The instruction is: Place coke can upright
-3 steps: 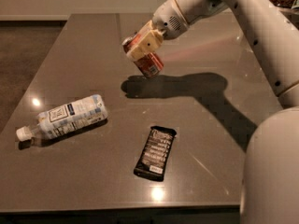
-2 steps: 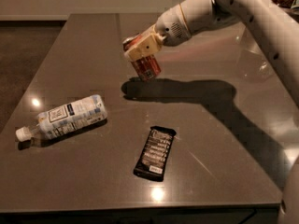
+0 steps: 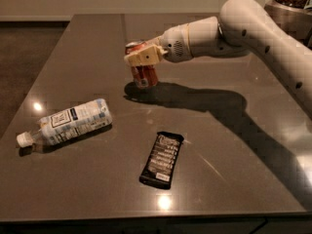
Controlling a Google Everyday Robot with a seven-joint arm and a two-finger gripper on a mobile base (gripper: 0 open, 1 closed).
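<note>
The coke can (image 3: 144,76), a small orange-red metal drink can with a silver top rim, is in the far middle part of the dark grey glossy worktop (image 3: 87,57), nearer the far edge than the near one. It stands close to upright, leaning slightly. The tool (image 3: 135,57), with cream-coloured fingers at the end of a white arm (image 3: 234,28), is closed on the can. One finger (image 3: 146,55) lies across the can's upper half and hides the band beneath it. The other finger is behind the can and out of sight. Any logo on the can is too blurred to make out. Its lower end meets its own dark shadow, so I cannot tell whether it touches the worktop or hangs just above it.

The arm reaches in from the right, and its upper part is cut off by the right edge of the picture. Its broad shadow runs across the right half of the worktop towards the near right corner.

A clear plastic bottle with a white label and white cap (image 3: 68,122) lies on its side near the left edge, cap towards the near left corner. The label print is unreadable. A flat black snack bar wrapper (image 3: 162,159) lies towards the near edge, well apart from both bottle and can.
</note>
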